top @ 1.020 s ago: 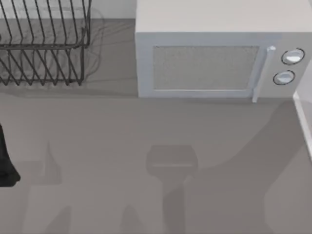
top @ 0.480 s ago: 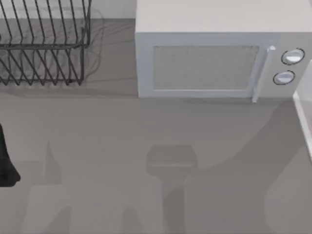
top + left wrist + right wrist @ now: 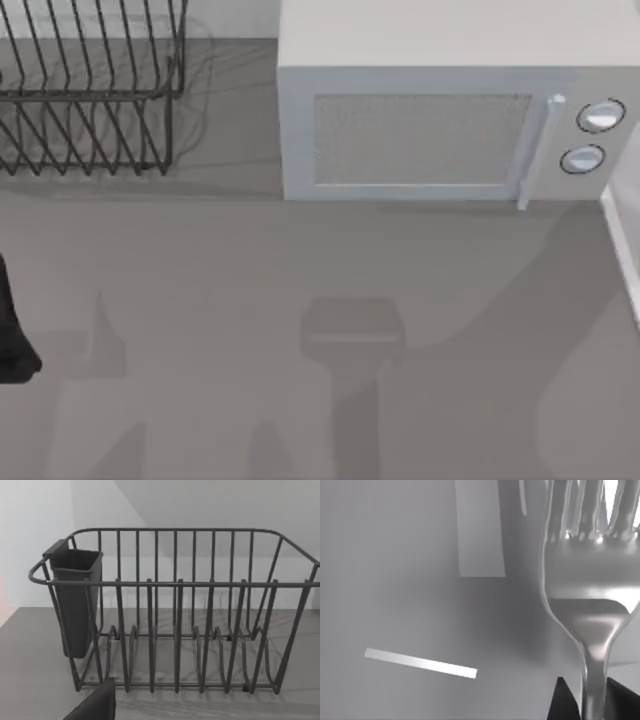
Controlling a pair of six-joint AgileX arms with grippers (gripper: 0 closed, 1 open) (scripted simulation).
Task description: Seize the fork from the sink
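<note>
A rendered kitchen: a white microwave and a black wire dish rack with cutlery cup stand on the grey table.

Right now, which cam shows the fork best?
Right wrist view: the fork looms close, tines and neck sharp, its handle running down between the right gripper's dark fingers. The top and left wrist views give nothing usable on it.
</note>
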